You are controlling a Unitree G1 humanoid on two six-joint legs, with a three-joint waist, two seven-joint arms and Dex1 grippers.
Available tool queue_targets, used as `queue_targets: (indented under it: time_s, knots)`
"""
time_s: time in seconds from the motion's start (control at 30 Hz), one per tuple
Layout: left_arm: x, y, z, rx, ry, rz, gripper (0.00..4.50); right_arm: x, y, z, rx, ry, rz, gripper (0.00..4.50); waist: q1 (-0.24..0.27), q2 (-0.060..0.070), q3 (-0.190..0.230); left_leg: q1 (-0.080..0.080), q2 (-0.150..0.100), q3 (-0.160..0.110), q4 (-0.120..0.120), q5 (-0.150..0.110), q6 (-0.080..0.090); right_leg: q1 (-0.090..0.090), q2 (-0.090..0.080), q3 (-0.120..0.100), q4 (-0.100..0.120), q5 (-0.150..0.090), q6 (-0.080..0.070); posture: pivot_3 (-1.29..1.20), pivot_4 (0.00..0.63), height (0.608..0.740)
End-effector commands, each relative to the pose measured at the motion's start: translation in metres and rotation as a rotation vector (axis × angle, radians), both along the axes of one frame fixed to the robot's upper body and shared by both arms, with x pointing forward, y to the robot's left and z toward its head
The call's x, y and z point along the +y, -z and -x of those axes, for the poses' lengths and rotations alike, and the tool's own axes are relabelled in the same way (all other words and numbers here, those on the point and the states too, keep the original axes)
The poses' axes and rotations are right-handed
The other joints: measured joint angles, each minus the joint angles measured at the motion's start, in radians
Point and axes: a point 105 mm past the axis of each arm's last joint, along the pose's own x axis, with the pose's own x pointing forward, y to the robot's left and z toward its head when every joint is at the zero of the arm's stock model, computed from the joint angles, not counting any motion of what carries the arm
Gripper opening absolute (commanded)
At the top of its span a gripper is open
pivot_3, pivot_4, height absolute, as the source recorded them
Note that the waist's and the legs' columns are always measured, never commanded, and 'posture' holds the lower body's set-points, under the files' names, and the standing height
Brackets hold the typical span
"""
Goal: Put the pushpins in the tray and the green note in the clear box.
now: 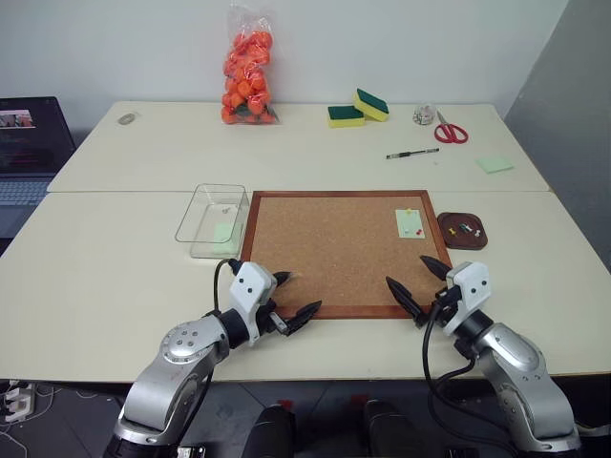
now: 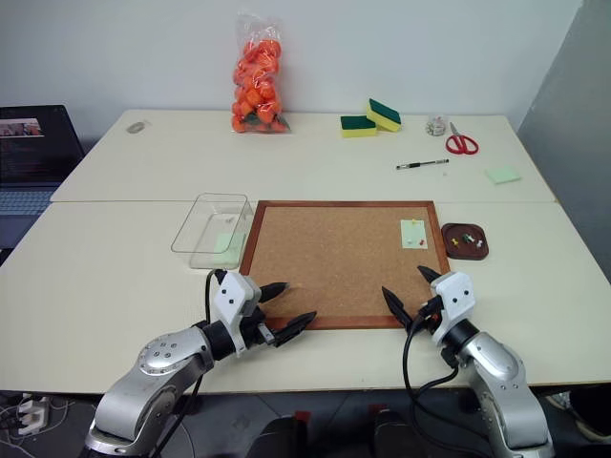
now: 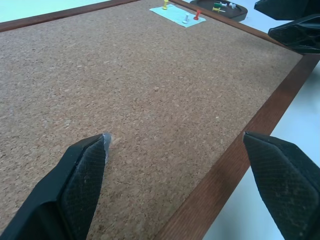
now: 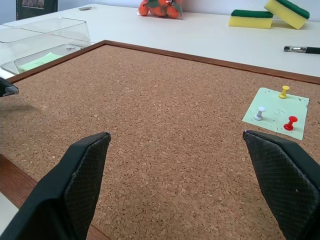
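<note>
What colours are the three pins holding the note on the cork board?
Yellow, white and red pins on the green note; clearest in the right wrist view.

A rough, matt cork board (image 1: 336,250) is framed in smooth wood. The clear box (image 1: 212,220) is glossy plastic; the green note (image 4: 276,112) is thin matt paper.

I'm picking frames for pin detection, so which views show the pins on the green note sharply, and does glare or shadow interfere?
Right wrist view: pushpins on the green note crisp, lighting even, no glare. Left wrist view: same pins small and softer near the tray. Head views: pins are mere dots; the clear box shows faint reflections.
</note>
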Motion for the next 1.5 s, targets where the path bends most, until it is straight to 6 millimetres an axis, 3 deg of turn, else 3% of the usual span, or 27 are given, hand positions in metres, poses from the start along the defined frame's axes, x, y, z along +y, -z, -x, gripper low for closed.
queue_targets:
  time_s: [0.03,0.33,0.53,0.8,1.1,1.5]
  knots:
    - [-0.003,-0.016,0.002,-0.065,0.002,0.040,4.47,0.001,-0.013,-0.001,-0.056,-0.015,-0.008,4.50,0.000,0.000,0.000,0.000,0.000,0.000,0.000,0.000,0.000,0.000,0.000,0.000,0.000,0.000,0.000,0.00,0.150,0.740]
    - [0.001,-0.014,-0.002,-0.055,-0.032,0.007,4.47,0.004,-0.014,-0.003,-0.056,-0.025,-0.008,4.50,0.000,0.000,0.000,0.000,0.000,0.000,0.000,0.000,0.000,0.000,0.000,0.000,0.000,0.000,0.000,0.00,0.150,0.740]
    - [0.011,-0.022,-0.019,-0.113,-0.081,0.012,4.47,0.002,-0.014,0.001,-0.052,-0.024,0.003,4.50,0.000,0.000,0.000,0.000,0.000,0.000,0.000,0.000,0.000,0.000,0.000,0.000,0.000,0.000,0.000,0.00,0.150,0.740]
    - [-0.002,-0.027,-0.020,-0.132,0.025,-0.009,4.47,0.000,-0.012,-0.001,-0.059,-0.007,0.014,4.50,0.000,0.000,0.000,0.000,0.000,0.000,0.000,0.000,0.000,0.000,0.000,0.000,0.000,0.000,0.000,0.00,0.150,0.740]
    - [-0.003,-0.033,-0.026,-0.148,0.036,-0.002,4.47,0.000,-0.014,0.000,-0.065,0.000,0.013,4.50,0.000,0.000,0.000,0.000,0.000,0.000,0.000,0.000,0.000,0.000,0.000,0.000,0.000,0.000,0.000,0.00,0.150,0.740]
    - [-0.008,-0.065,-0.057,-0.254,0.100,-0.070,4.47,-0.003,-0.018,-0.001,-0.083,0.019,0.016,4.50,0.000,0.000,0.000,0.000,0.000,0.000,0.000,0.000,0.000,0.000,0.000,0.000,0.000,0.000,0.000,0.00,0.150,0.740]
